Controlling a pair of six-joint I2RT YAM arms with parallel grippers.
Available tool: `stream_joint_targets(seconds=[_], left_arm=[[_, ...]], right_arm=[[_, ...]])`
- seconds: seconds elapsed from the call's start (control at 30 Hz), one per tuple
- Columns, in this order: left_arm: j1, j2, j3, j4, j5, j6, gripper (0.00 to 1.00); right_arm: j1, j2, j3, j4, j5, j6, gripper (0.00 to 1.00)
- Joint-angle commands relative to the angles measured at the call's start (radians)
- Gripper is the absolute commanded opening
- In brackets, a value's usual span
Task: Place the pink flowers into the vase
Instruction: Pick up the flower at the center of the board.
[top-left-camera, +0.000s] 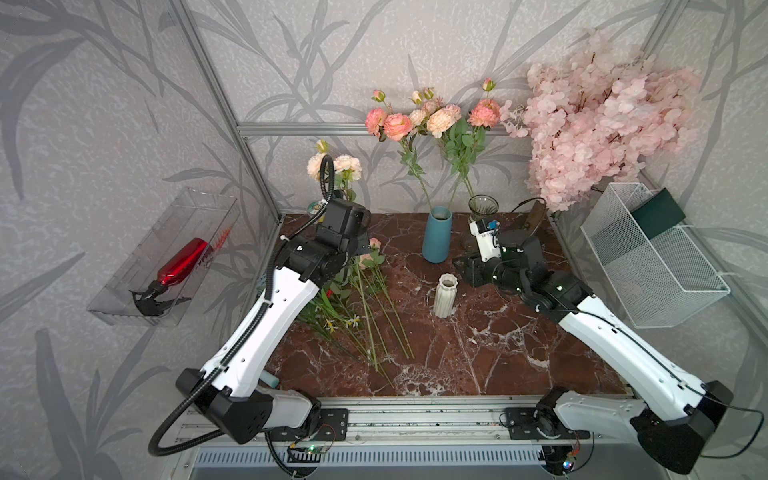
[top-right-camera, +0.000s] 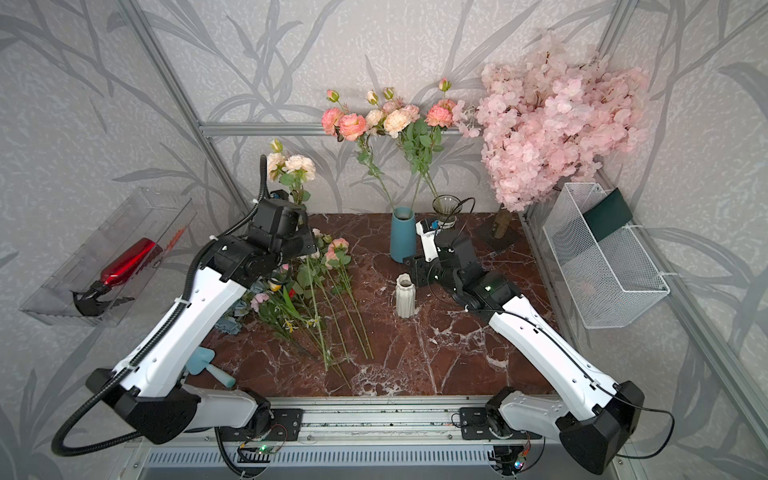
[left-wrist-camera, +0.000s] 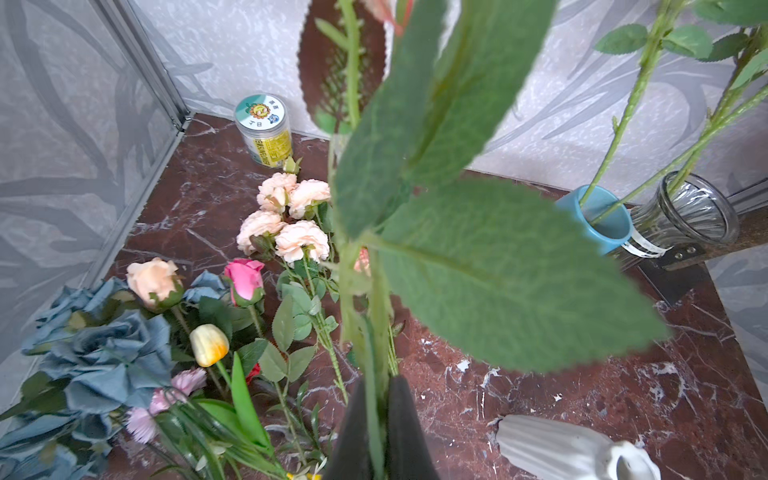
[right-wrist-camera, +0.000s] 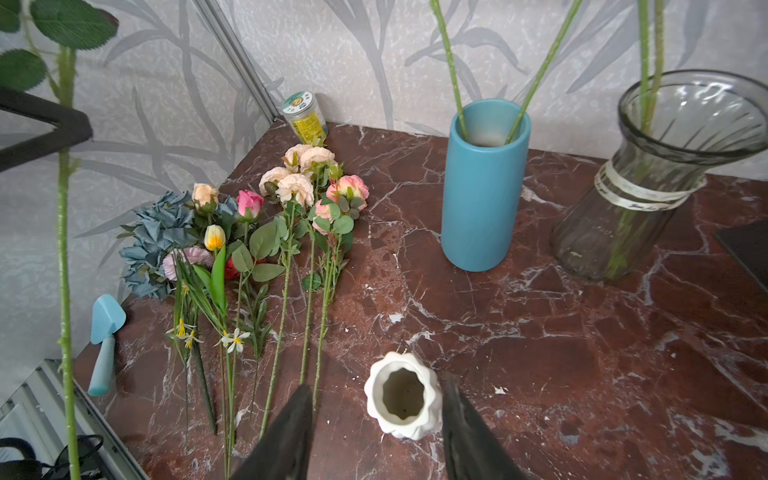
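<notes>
While my left gripper (left-wrist-camera: 379, 399) pinched one pink flower spray (top-left-camera: 348, 163) upright, its stem vertical, the blue vase (top-left-camera: 436, 239) stood to its right, closer to my half-spread right gripper (right-wrist-camera: 376, 382).

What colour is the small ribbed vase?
White; the ribbed vase shows best in the right wrist view.

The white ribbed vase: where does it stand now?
In a top view the white ribbed vase stands upright mid-table, in front of the blue vase, close to the open right tool.
</notes>
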Motion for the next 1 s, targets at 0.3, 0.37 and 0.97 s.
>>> stream_joint_targets(seconds=[0.3, 0.37, 0.97], left_arm=[[0.262, -0.189, -0.287, 0.218, 0.501, 0.093, 0.0], [0.271, -0.209, -0.326, 0.268, 0.556, 0.075, 0.0], [0.402, -0.273, -0.557, 0.863, 1.165, -0.229, 0.0]], right_arm=[[0.032, 0.076, 0.075, 0.098, -0.222, -0.002, 0.5], [0.033, 0.096, 0.091, 0.091, -0.266, -0.01, 0.5], [0.038, 0.264, 0.136, 0.336, -0.8, 0.148, 0.49]])
